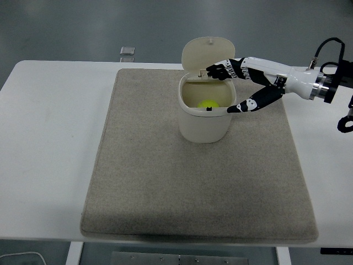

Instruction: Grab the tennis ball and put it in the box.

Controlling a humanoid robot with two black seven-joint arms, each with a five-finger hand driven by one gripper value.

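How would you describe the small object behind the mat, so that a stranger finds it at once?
Start at the white table and the large beige mat on it. Just beyond the mat's far left corner lies a small square grey object, past the table's far edge, far smaller than the cream box.

table (49, 143): spans the view, near edge at bottom
mat (165, 182): lies on table, centred, fills most of the middle
box (204, 118): stands on mat, far half, right of centre
lid (207, 54): hinged at box's far rim, upright behind the opening
tennis ball (208, 103): inside box, low in it
right hand (238, 87): comes in from right, over box's right rim; fingers spread, nothing held
small flat object (127, 51): past table's far edge, behind mat's far-left corner, well left of box
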